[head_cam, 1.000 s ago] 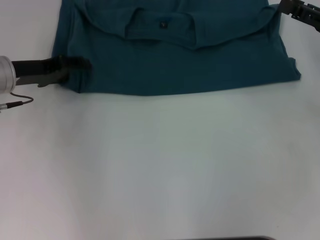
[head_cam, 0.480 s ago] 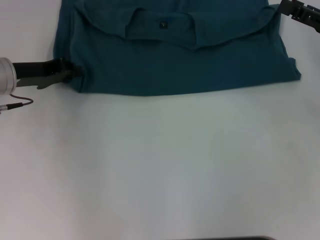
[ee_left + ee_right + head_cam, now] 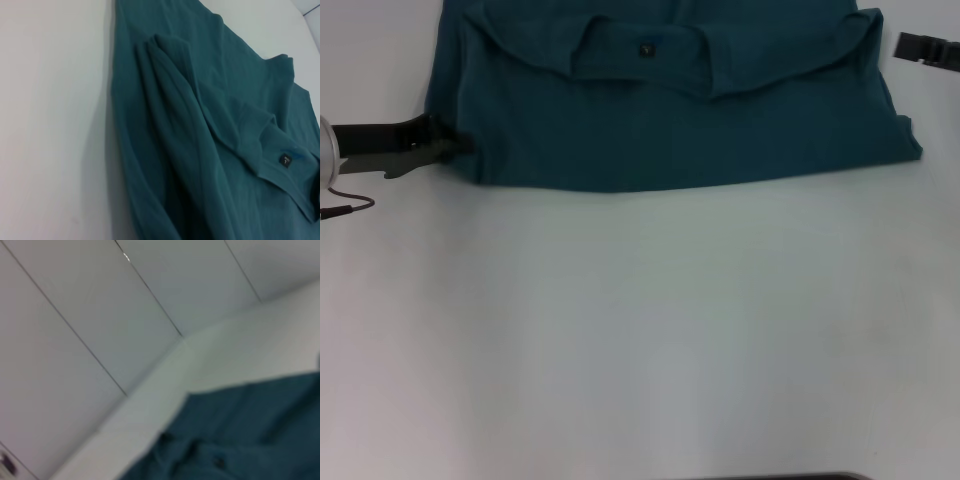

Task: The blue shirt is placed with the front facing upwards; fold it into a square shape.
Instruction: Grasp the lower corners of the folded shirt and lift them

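Blue shirt lies across the upper part of the head view on the white table, already folded into a wide band with its straight lower edge running left to right; the ribbed collar and small dark tag face up near the top centre. In the left wrist view the shirt shows layered folds and the same tag. Left gripper reaches in from the left edge of the frame, level with the shirt's lower-left corner, its tip touching the cloth edge; whether it is pinching the cloth cannot be determined. Right gripper sits at the upper right edge, just beside the shirt and apart from it; its opening cannot be determined.
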Tool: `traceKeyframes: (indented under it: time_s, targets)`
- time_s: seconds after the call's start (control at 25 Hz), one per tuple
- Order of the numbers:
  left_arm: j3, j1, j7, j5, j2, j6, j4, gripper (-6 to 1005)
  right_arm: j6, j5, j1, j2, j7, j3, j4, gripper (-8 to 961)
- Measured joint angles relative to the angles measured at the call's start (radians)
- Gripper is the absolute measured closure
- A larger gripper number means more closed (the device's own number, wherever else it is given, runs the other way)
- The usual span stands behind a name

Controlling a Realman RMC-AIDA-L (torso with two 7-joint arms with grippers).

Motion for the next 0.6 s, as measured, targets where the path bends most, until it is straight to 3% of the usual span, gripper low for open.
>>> traceKeyframes:
  time_s: [0.32, 0.44, 0.6]
  targets:
    - [-0.002, 0.005, -0.007, -0.003, 0.005, 0.019, -0.009, 995, -0.002, -0.294, 0.076, -0.108, 0.329, -0.005, -0.132, 115]
    - [-0.002, 0.000, -0.009, -0.004, 0.008, 0.032, -0.009, 995, -0.001, -0.431, 0.135, -0.118, 0.391, -0.004, -0.134, 115]
    - [-0.002, 0.000, -0.010, -0.007, 0.012, 0.065, -0.027, 996, 0.012, -0.574, 0.205, -0.105, 0.411, -0.007, -0.125, 115]
